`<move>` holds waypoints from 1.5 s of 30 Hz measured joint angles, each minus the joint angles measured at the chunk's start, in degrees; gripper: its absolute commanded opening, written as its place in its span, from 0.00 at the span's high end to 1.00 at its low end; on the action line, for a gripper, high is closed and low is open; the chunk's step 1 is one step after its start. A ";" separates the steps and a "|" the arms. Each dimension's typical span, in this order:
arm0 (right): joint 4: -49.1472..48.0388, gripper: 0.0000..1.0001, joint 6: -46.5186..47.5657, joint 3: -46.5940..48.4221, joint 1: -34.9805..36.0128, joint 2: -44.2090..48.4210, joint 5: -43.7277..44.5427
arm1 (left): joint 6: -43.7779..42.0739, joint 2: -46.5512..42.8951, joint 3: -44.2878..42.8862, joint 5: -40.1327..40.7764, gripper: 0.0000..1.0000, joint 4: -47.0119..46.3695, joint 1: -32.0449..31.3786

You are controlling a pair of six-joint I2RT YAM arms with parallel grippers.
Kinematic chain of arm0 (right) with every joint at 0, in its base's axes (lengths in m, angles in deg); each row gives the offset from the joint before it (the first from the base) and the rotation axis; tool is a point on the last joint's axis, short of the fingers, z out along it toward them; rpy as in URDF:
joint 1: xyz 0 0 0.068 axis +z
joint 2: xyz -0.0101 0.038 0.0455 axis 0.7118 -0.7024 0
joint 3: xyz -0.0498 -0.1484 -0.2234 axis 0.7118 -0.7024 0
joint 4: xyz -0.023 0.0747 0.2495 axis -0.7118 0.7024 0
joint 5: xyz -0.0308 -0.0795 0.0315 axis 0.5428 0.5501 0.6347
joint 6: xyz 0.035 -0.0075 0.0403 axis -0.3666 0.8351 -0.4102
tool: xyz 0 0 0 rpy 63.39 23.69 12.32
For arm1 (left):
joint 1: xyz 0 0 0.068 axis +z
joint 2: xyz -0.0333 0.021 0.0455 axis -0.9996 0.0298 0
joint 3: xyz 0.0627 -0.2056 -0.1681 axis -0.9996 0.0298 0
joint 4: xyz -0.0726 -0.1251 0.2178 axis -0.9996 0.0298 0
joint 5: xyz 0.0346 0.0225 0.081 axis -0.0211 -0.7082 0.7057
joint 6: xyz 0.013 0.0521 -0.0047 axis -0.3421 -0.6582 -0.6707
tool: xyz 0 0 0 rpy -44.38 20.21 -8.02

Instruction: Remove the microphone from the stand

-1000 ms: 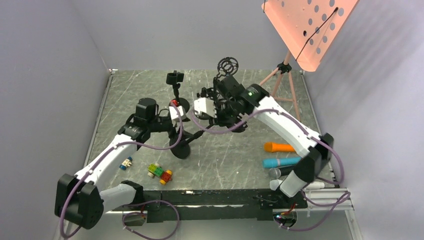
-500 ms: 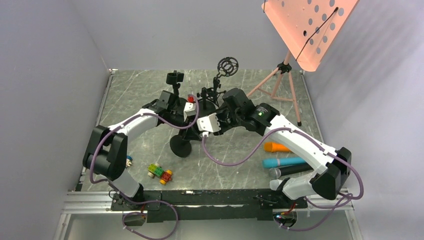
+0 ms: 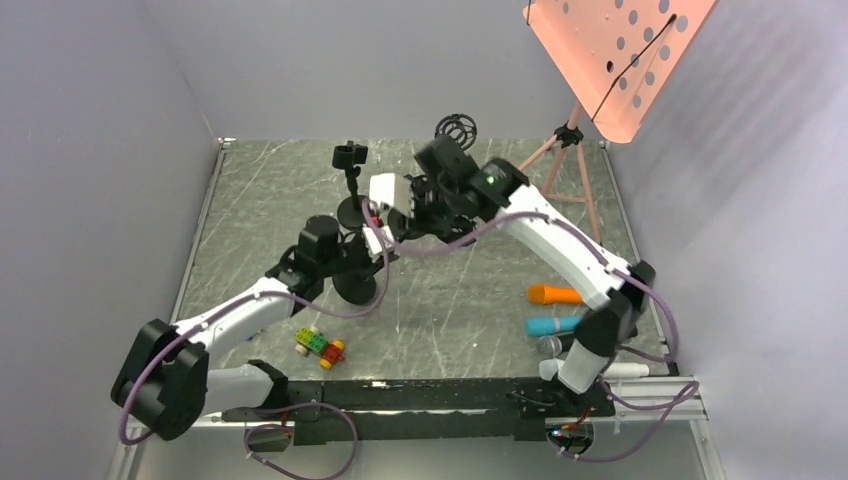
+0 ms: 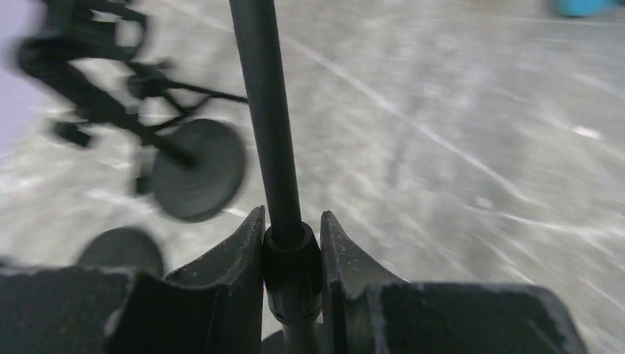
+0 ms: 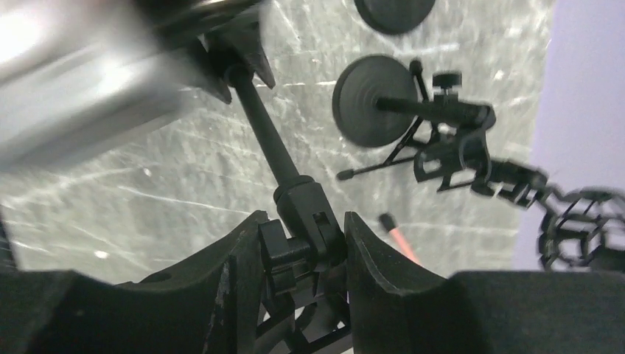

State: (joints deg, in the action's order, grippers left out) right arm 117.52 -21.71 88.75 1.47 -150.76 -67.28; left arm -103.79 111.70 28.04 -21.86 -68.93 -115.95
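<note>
A black stand with a round base (image 3: 355,287) rises at mid-table. Its thin pole (image 4: 265,110) runs up between both grippers. My left gripper (image 3: 365,240) (image 4: 292,214) is shut on the pole's collar (image 4: 292,258), low on the stand. My right gripper (image 3: 415,200) (image 5: 306,219) is shut on the swivel clip (image 5: 309,203) at the stand's top, with the pole (image 5: 265,136) leading down and away from it. The right fingers (image 5: 243,258) cover the clip's holder. Whether a microphone sits in it I cannot tell.
Two other black stands are behind: one with an empty clip (image 3: 350,155), one with a shock mount (image 3: 457,128) (image 5: 582,228). An orange music stand (image 3: 615,60) rises at the back right. Orange (image 3: 558,294), blue (image 3: 553,325) and black (image 3: 560,343) microphones lie right; toy bricks (image 3: 320,345) lie near left.
My left gripper has pulled back from the far stands and closed on the pole. My right gripper, still gripping the clip, has swung up and to the left.
</note>
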 measured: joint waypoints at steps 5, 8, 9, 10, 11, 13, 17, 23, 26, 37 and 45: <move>14.29 1.00 -17.09 20.20 -5.40 -12.33 -2.27 | 0.61 -2.45 5.27 32.54 1.00 -14.58 -11.74; 17.14 1.00 -25.20 21.73 -9.81 -15.19 -6.95 | 0.63 -0.35 5.27 39.26 1.00 -16.57 -14.53; 17.77 1.00 -27.02 21.73 -10.78 -15.85 -8.31 | 0.68 0.11 5.27 40.24 1.00 -16.52 -15.19; 18.49 1.00 -28.61 21.73 -11.39 -16.52 -9.49 | 0.90 0.39 5.27 40.63 0.97 -16.09 -15.67; 18.88 1.00 -29.31 21.73 -11.61 -16.81 -10.01 | 1.05 0.44 5.27 40.68 0.82 -15.34 -15.93; 19.52 1.00 -29.94 21.73 -11.63 -17.31 -10.49 | 1.36 0.33 5.07 39.74 0.45 -13.60 -15.87; 20.17 1.00 -28.20 21.70 -11.41 -17.38 -8.87 | 4.26 -1.29 2.10 30.10 0.26 -6.64 -12.15; 13.90 1.00 -21.09 15.43 -11.47 -13.64 -7.21 | 8.09 -3.13 -5.99 6.12 0.24 5.68 1.86; 8.28 1.00 -14.78 6.49 -10.05 -7.30 -6.84 | 8.11 -2.38 -7.78 -4.33 0.25 10.91 5.68; -9.09 1.00 11.74 -17.97 1.40 12.92 -1.40 | 10.88 11.58 -9.29 -24.55 0.39 12.35 9.55; -11.39 1.00 13.42 -16.94 1.36 11.04 0.52 | 10.29 14.73 -9.40 -27.28 1.00 6.97 5.99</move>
State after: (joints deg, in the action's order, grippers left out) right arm 106.13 -8.29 71.81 2.82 -139.72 -66.76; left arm -93.50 126.43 18.64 -49.14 -61.96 -109.96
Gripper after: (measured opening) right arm 0.421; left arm 0.290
